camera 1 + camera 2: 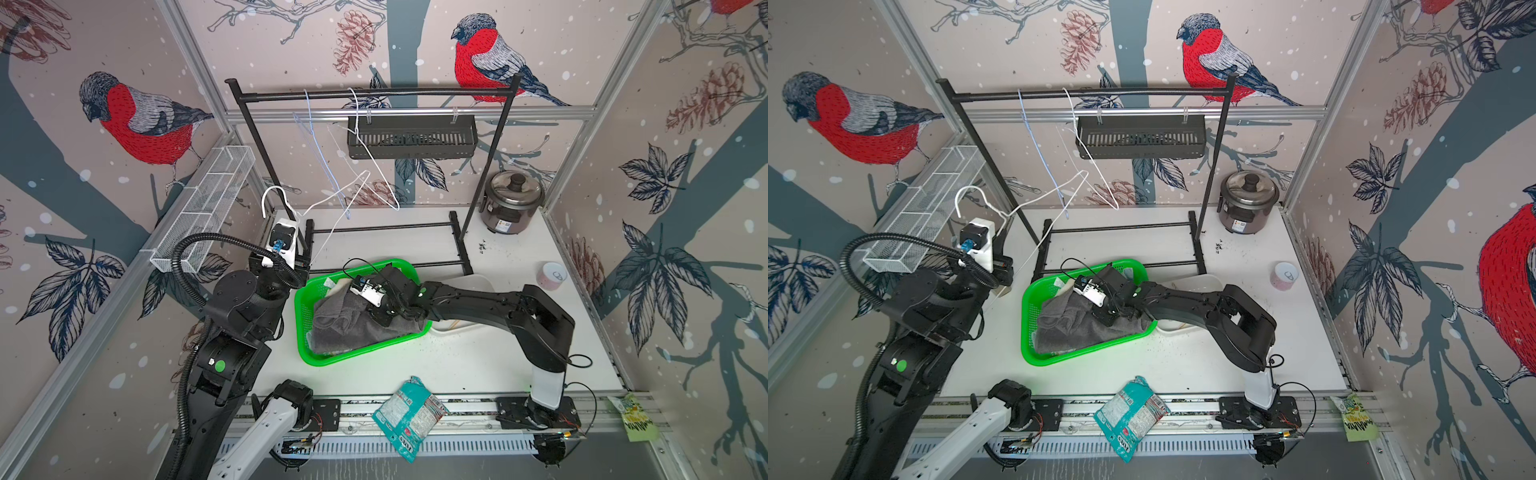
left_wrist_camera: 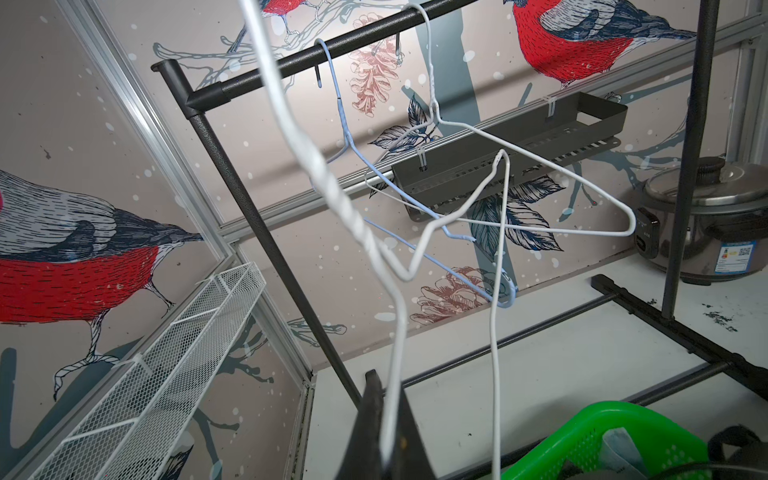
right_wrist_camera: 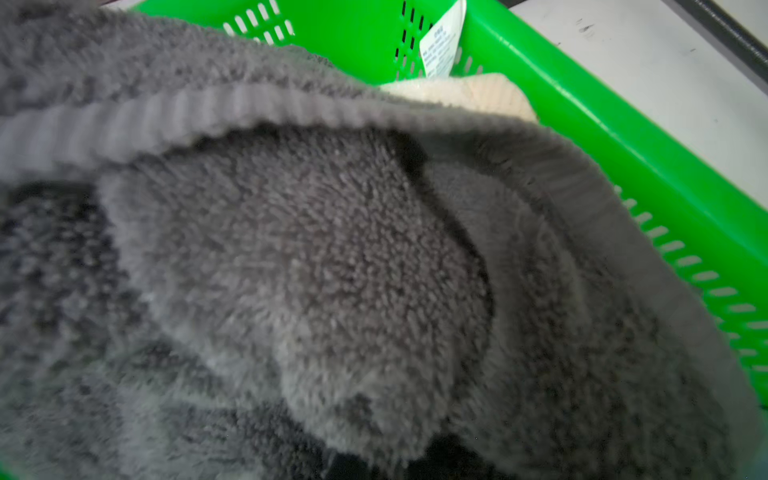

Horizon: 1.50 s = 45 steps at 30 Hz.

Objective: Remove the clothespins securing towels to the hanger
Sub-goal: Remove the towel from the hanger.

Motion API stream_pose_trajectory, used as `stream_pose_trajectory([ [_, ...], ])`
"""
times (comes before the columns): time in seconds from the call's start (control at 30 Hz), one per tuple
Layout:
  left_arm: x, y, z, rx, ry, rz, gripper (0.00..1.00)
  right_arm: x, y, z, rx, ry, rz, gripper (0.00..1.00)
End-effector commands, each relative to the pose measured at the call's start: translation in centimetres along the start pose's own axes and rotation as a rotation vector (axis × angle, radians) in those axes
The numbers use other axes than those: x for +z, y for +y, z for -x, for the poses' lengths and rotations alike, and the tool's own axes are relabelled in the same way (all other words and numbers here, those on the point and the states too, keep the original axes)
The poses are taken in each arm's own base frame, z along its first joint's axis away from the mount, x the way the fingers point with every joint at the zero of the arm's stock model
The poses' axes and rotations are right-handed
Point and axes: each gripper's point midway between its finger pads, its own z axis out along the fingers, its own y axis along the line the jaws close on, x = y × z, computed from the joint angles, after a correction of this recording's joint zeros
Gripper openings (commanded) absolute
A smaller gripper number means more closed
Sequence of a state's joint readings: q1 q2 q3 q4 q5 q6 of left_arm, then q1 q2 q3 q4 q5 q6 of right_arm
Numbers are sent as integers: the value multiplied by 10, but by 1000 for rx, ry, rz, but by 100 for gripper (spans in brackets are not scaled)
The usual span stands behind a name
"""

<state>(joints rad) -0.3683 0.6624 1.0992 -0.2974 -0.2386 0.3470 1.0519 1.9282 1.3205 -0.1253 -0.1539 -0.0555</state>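
Left wrist view gives you the left gripper (image 2: 384, 415) with its jaws closed on a wire of a white hanger (image 2: 345, 208). The hanger rises tilted out of the grip, and in both top views its hook stands apart from the black rack (image 1: 374, 93). Beyond it, a blue hanger (image 2: 344, 118) and a second white hanger (image 2: 432, 87) hang on the rack's top bar.

Your right gripper (image 1: 380, 318) points down into the green basket (image 1: 302, 332). Its jaws are closed and hidden against the dark grey towel (image 3: 332, 270), so you cannot tell whether they pinch any cloth. That towel fills most of the basket and lies over a cream towel (image 3: 457, 93), whose edge shows at one basket wall.

The basket sits on the white surface (image 1: 457, 365) in front of the rack's base. A thin tan sliver lies in the white tub (image 1: 478, 281) under the right forearm, too small to name.
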Motion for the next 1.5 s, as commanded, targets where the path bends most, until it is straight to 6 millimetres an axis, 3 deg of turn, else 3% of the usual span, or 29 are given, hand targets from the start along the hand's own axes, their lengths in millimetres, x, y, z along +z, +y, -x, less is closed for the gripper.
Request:
stream_pose_trajectory([
  [0.0, 0, 4, 11, 0, -47, 15, 0, 11, 3, -45, 7, 161, 25, 5],
  [0.13, 1, 3, 9, 1, -44, 16, 0, 19, 1, -68, 23, 218, 31, 9],
  [0.23, 2, 2, 8, 1, -43, 13, 0, 16, -2, -69, 35, 213, 30, 13],
  [0.5, 2, -1, 5, -4, -40, -1, 0, -18, -9, -21, 62, 61, 16, 34],
  [0.67, 1, -4, 1, 4, -30, -16, 0, -50, -4, 13, 68, -54, 23, 48],
  [0.8, 0, -8, -4, 13, -14, -33, 0, -73, -4, 29, 68, -114, 7, 56],
  [1.1, -9, -28, -24, 52, 28, -142, 0, -139, -16, 38, 45, -225, -118, 68],
  [1.47, -28, -46, -26, 103, -15, -251, 0, -250, -53, 45, 15, -453, -283, 85],
])
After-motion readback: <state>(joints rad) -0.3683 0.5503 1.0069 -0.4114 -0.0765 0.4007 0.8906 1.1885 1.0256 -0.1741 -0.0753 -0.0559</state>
